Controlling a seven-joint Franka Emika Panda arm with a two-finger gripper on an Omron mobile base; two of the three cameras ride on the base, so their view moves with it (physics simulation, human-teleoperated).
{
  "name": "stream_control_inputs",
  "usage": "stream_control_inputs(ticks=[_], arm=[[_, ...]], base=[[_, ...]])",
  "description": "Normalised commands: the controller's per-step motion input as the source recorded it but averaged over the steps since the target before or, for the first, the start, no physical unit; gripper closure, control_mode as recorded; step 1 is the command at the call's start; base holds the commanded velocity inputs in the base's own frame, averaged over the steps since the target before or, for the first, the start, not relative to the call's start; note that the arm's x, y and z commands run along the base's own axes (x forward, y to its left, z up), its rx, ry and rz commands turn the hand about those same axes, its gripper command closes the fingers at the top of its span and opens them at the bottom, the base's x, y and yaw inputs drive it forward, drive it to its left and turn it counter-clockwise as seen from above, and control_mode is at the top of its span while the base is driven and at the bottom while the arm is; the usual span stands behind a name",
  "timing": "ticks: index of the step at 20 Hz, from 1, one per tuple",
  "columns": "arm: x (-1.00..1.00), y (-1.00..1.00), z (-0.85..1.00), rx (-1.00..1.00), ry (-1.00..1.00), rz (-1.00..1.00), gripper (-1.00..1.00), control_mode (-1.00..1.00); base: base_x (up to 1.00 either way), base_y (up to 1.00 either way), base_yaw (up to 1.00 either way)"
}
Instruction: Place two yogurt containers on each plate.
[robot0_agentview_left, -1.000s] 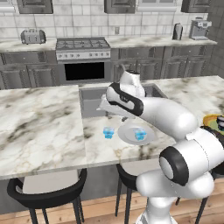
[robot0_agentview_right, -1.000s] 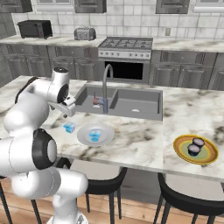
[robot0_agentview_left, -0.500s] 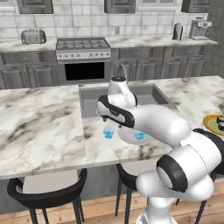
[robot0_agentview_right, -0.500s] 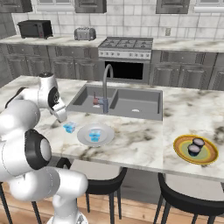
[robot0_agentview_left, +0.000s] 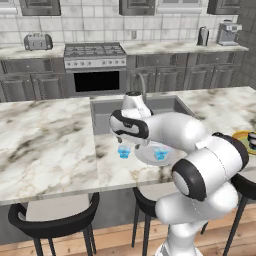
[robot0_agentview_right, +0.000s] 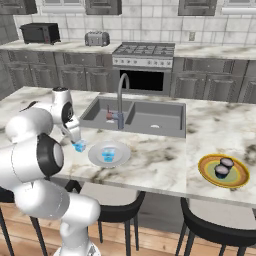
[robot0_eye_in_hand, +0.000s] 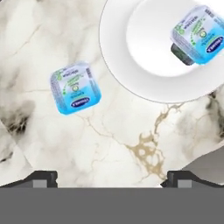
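Left base view: arm reaches over the marble counter (robot0_agentview_left: 45, 145), gripper (robot0_agentview_left: 124, 142) hanging right above a light blue yogurt cup (robot0_agentview_left: 123, 151) that sits on the stone at 9 o'clock of the white plate (robot0_agentview_left: 148, 157), just beside its rim; a second blue cup (robot0_agentview_left: 160, 154) sits on that plate; the yellow plate (robot0_agentview_left: 240, 136) is far off at 3 o'clock at the frame edge. Right base view: same blue cup (robot0_agentview_right: 79, 146) on the counter at 9 o'clock of the white plate (robot0_agentview_right: 97, 156), gripper (robot0_agentview_right: 75, 136) over it, the other blue cup (robot0_agentview_right: 108, 153) at the plate centre; the yellow plate (robot0_agentview_right: 209, 175) holds two dark cups (robot0_agentview_right: 223, 167), so that plate looks finished; sink (robot0_agentview_right: 150, 120) sits at 12 o'clock behind. Hand view: fingertips (robot0_eye_in_hand: 43, 177) stand wide apart at the bottom, nothing between them; loose cup (robot0_eye_in_hand: 75, 87) is off-centre toward 10 o'clock, plate (robot0_eye_in_hand: 118, 61) and its cup (robot0_eye_in_hand: 200, 33) at 1 o'clock. Step in hand, I judge: picking up the loose cup. Do it well: shift so the cup sits midway between the tips, line the jaws with its flat sides, come straight down, close low on the body, clear the plate rim.
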Motion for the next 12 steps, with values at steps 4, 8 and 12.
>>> stream_control_inputs(ticks=[4,8,12], arm=[[0.40,0.01,-0.24,0.00,0.17,0.00,-1.00,-1.00],[0.24,-0.01,-0.11,0.00,0.13,0.01,-1.00,-1.00],[0.22,0.00,-0.16,0.00,0.09,0.00,-1.00,-1.00]], base=[[0.00,0.00,0.00],[0.00,0.00,0.00],[0.00,0.00,0.00]])
